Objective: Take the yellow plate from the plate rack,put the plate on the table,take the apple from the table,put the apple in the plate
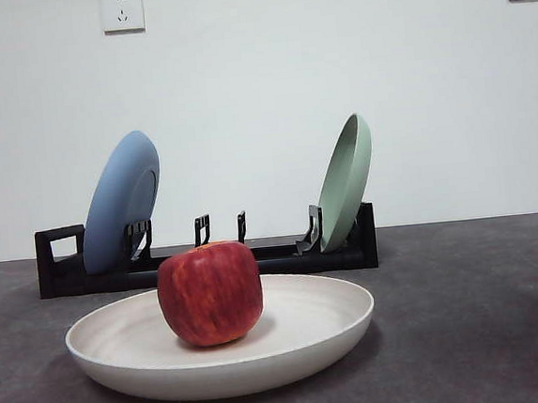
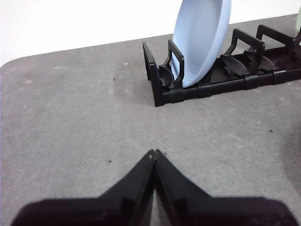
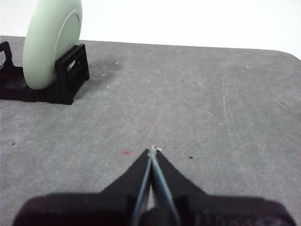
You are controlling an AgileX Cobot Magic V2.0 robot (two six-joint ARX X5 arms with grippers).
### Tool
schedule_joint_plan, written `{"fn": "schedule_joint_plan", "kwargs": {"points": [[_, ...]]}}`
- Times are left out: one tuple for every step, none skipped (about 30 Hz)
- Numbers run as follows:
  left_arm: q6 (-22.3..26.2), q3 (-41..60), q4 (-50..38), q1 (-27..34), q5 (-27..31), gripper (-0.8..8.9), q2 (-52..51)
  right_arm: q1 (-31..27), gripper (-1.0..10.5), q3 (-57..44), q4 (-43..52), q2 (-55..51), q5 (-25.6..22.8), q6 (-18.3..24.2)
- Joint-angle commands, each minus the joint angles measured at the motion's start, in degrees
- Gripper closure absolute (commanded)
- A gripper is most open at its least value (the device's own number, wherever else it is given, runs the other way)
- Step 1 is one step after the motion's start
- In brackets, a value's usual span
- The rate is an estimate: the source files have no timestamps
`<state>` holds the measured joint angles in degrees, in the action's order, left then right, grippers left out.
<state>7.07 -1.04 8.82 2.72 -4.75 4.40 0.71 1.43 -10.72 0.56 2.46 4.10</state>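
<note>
Both grippers, left gripper (image 2: 154, 151) and right gripper (image 3: 153, 149), closed and empty over bare table (image 1: 486, 314). Apple (image 1: 210, 293) sits in the yellow plate (image 1: 221, 333); likely firm, smooth, roll-prone, best pinched across its flanks. Behind, plate rack (image 1: 208, 261) holds blue plate (image 1: 121, 201) and green plate (image 1: 345, 182).

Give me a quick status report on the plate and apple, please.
Both hands shut, empty: left hand, right hand. Apple sits in yellow plate on table. Nothing in the way.

Even, soft light throughout; the apple (image 1: 210, 292) casts a faint shadow, focus sharp.
</note>
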Motion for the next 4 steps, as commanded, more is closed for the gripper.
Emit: {"fn": "schedule_joint_plan", "kwargs": {"points": [[0.63, 0.59, -0.22, 0.20, -0.17, 8.17, 0.07, -0.09, 9.5, -0.55, 0.22, -0.07, -0.11, 0.24], [0.63, 0.59, -0.22, 0.20, -0.17, 8.17, 0.07, -0.09, 9.5, -0.55, 0.22, -0.07, -0.11, 0.24], [0.63, 0.59, -0.22, 0.20, -0.17, 8.17, 0.07, -0.09, 9.5, -0.55, 0.22, -0.07, -0.11, 0.24], [0.63, 0.59, -0.22, 0.20, -0.17, 8.17, 0.07, -0.09, 9.5, -0.55, 0.22, -0.07, -0.11, 0.24]]}}
